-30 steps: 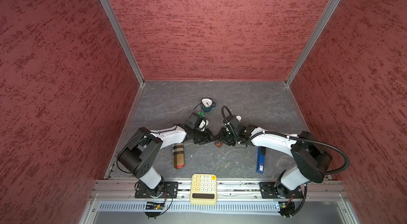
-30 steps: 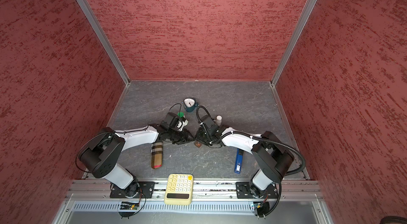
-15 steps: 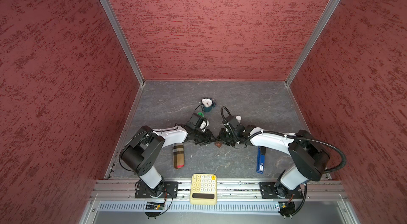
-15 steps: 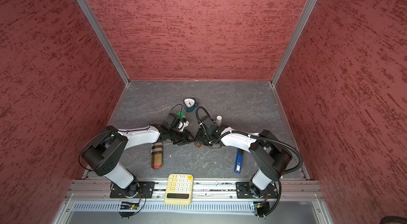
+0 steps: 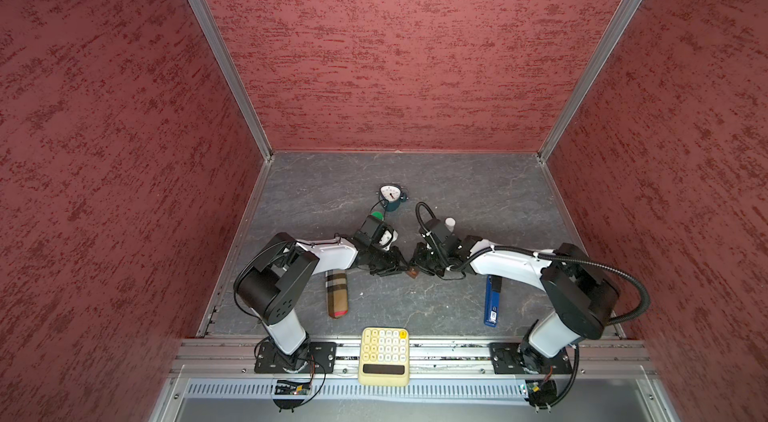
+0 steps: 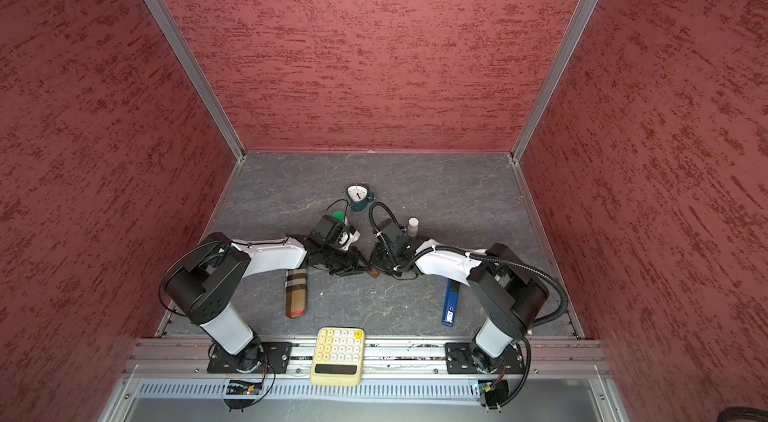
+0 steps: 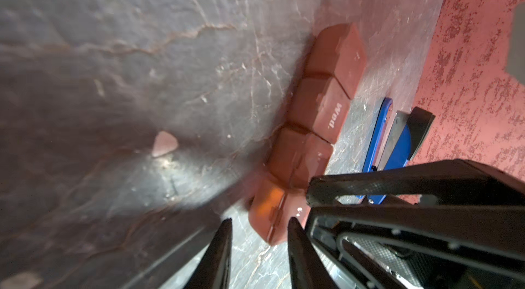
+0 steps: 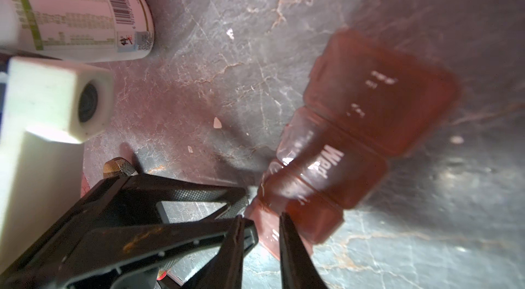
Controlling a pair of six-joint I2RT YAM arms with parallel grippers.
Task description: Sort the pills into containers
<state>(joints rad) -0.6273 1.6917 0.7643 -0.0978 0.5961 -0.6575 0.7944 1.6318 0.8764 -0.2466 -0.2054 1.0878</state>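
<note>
Now both sets of jaws stand narrower than a second ago. Nearest, a pale fleck shows on the floor (image 5: pixel 415 308). Beyond it, the left gripper (image 7: pixel 259 220) keeps a slim gap, with one finger touching the end cell of the containers (image 7: pixel 326 108). The right gripper (image 8: pixel 260 216) appears pinched on that end's edge. Judgement: the strip is being worked open and sorting has not begun. The white bottle (image 8: pixel 76 14) stands farther back.

The left arm (image 5: pixel 332 260) and right arm (image 5: pixel 511 266) share glossy white link shells, bulky black cylindrical joints and black base plates (image 5: pixel 324 357) fixed with silver screws. A ribbed black hose (image 5: pixel 623 276) runs along the right arm, and each arm ends in tapering matte-black fingers (image 7: pixel 220 256).
</note>
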